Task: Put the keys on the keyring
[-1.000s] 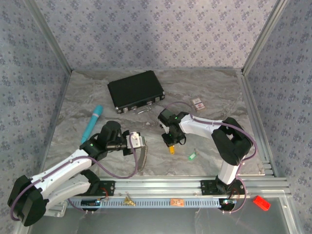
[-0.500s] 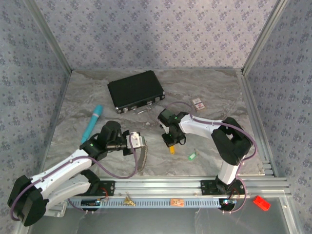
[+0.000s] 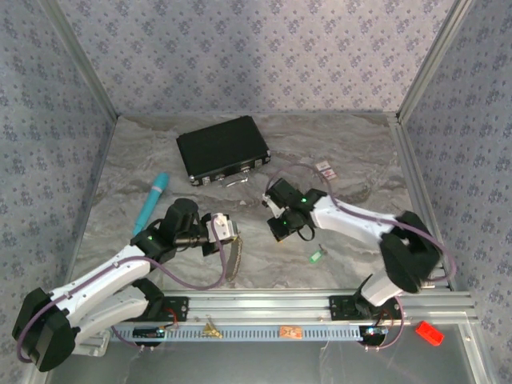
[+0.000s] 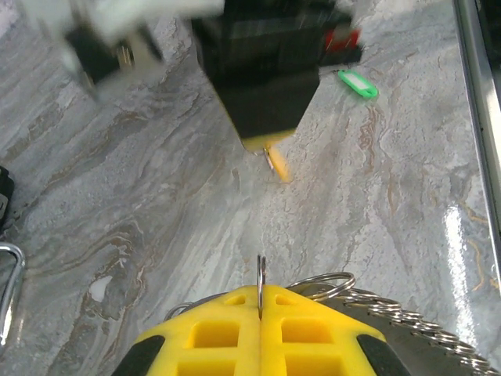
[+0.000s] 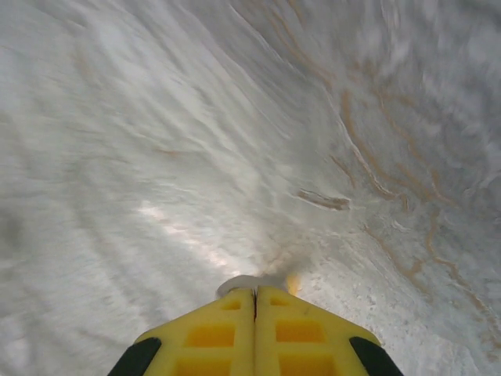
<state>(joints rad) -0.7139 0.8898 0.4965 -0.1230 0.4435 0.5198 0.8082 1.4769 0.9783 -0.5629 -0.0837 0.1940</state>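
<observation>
Found the left gripper [image 3: 226, 231] in front of the black case [image 3: 222, 149], on the side toward the arm bases, fingers pressed together on the thin ring of the keyring [image 3: 234, 259]. Saw its chain hang down from that grip, still nearer the bases than the case. In the left wrist view, noted the ring standing edge-on in the seam between the yellow fingertips. Placed the right gripper [image 3: 282, 232] in front of the case's right corner, clenched as well. Made out, from the left wrist, a yellow key [image 4: 275, 163] dangling under that gripper's black body, clear of the marble table [image 3: 360, 144]; blurred there, so probably pinched by its metal end. Spotted a green key [image 3: 317, 257] lying flat farther from the case, beyond the right gripper. Noted a teal stick [image 3: 152, 202] left of the case and a small card [image 3: 326, 170] to its right.
</observation>
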